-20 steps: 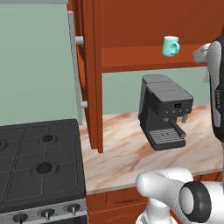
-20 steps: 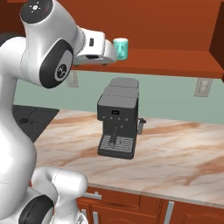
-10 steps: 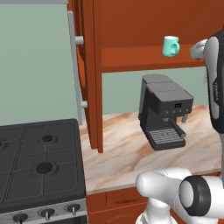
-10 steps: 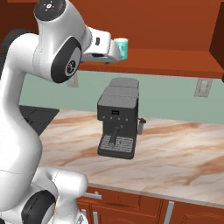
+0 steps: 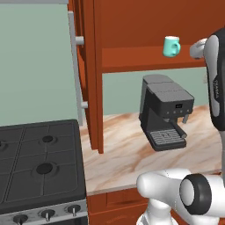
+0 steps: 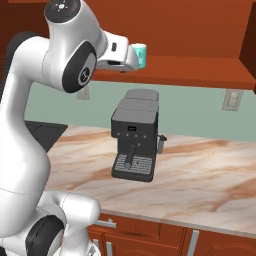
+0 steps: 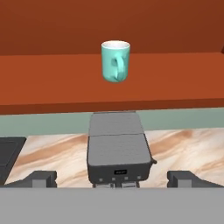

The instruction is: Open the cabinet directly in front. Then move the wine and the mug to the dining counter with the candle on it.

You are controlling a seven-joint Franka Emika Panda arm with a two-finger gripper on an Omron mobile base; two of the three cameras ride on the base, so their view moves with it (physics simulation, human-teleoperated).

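**Cabinet open, mug not yet taken**

From where I stood, going left to right: the cooktop [image 5: 39, 162] sat at the far left, and just beside it the open door [image 5: 88, 74] of the cabinet [image 5: 145, 26] stood swung out edge-on, its silver bar handle [image 5: 75, 72] facing the stove. So step 1, opening the cabinet, looked done.

Further right, the mug [image 5: 171, 46] stood upright on the cabinet's bottom shelf [image 5: 132, 61], above the coffee machine [image 5: 165, 112] on the marble desk [image 5: 127, 154]. Its handle pointed toward the arm, as the hand view made plain. I saw only 1 of the 2 items; I could not spot the wine in the part of the cabinet that was visible.

At the right, the hand [image 6: 136, 56] hung level with the shelf, near the mug but apart from it, its fingers [image 7: 41, 178] spread wide and holding nothing.

As I judged it, only the mug's carry was left: the mug was the next thing to grasp, and neither the dining counter nor the candle was anywhere in sight from this spot.
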